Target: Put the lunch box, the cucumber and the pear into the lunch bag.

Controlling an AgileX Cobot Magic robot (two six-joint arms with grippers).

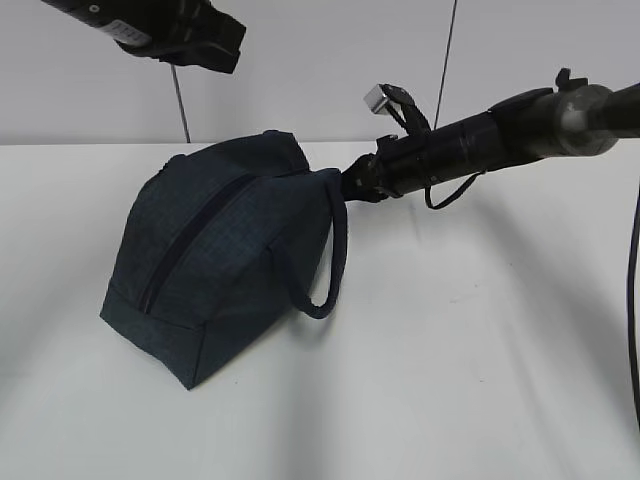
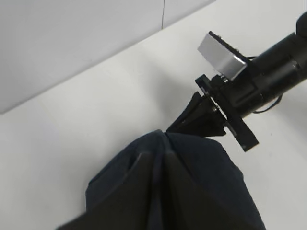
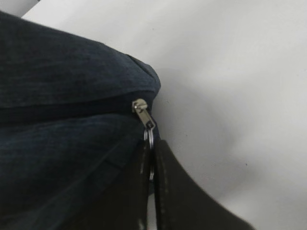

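Observation:
The dark navy lunch bag [image 1: 215, 260] lies tilted on the white table, and its zipper [image 1: 190, 240] looks closed. My right gripper [image 1: 348, 185] is at the bag's right end. In the right wrist view it [image 3: 152, 148] is shut on the metal ring pull [image 3: 149, 139], just below the slider [image 3: 142, 111]. My left gripper [image 1: 232, 52] hangs in the air above the bag, apart from it. In the left wrist view its fingers [image 2: 160, 155] stand a narrow gap apart over the bag [image 2: 201, 172] and hold nothing. The lunch box, cucumber and pear are out of view.
One looped handle [image 1: 338, 250] hangs down the bag's right side. The white table [image 1: 480, 350] spreads to the right and front of the bag. A pale wall [image 1: 320, 70] stands behind.

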